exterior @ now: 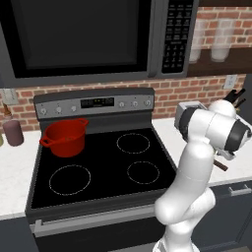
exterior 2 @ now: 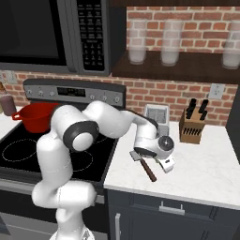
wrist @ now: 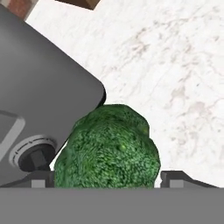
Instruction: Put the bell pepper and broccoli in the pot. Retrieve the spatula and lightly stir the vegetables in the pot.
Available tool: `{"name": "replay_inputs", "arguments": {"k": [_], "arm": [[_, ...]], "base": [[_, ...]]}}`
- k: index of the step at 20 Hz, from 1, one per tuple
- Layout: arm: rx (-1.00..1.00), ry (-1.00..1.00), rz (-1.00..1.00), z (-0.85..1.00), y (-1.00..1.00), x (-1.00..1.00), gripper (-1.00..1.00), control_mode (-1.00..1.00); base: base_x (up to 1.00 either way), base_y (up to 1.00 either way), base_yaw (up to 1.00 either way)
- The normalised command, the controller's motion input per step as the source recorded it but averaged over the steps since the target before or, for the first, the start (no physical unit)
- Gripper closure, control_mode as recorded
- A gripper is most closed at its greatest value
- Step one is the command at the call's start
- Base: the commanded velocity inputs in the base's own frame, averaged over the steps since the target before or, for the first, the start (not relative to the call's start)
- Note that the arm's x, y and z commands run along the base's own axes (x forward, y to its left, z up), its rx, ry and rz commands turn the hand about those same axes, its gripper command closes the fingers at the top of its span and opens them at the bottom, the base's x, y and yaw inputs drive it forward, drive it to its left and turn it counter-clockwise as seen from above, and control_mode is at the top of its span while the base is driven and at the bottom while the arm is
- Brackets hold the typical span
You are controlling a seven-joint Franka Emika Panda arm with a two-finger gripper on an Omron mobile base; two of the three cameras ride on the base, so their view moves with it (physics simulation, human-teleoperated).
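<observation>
On the right-hand bench (exterior 2: 206,161), beside the stove (exterior: 103,167), the arm reaches low over the white marbled surface. The pincer (wrist: 107,177) is lowered around the broccoli (wrist: 109,151): in the hand view one dark fingertip (wrist: 41,178) shows at the left flank of the green head and the other at its right flank, each close against it. Whether the fingers press the broccoli or merely flank it cannot be told, so the pincer's state is undetermined. The broccoli sits just beside the rounded corner of a grey toaster (wrist: 39,100), apparently touching it, with bare bench surface beyond.

In the right base view the pincer (exterior 2: 165,165) points down at the bench in front of the toaster (exterior 2: 157,115). The spatula (exterior 2: 143,164) lies flat on the bench just beside the hand, its dark reddish handle angled toward the front edge; part of it passes under the wrist. A wooden knife block (exterior 2: 192,126) stands near the wall, to the right of the toaster.

The red pot (exterior: 65,138) stands upright on the rear-left burner of the stove, well apart from the pincer. Its interior contents cannot be determined. A dark maroon canister (exterior: 13,132) stands on the bench left of the stove.
</observation>
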Motion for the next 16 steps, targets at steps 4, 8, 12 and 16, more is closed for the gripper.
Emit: {"name": "replay_inputs", "arguments": {"k": [4,8,12,16], "arm": [[0.0,0.02,0.0,-0.18,0.0,0.1,-1.0,-1.0],[0.0,0.03,0.0,-0.1,0.0,0.17,1.0,-1.0],[0.0,0.02,0.0,0.0,0.01,0.09,1.0,-1.0],[0.0,-0.01,0.0,0.27,0.08,-0.09,1.0,-1.0]], "base": [[0.0,0.0,0.0],[0.0,0.0,0.0],[0.0,0.0,0.0],[0.0,0.0,0.0]]}}
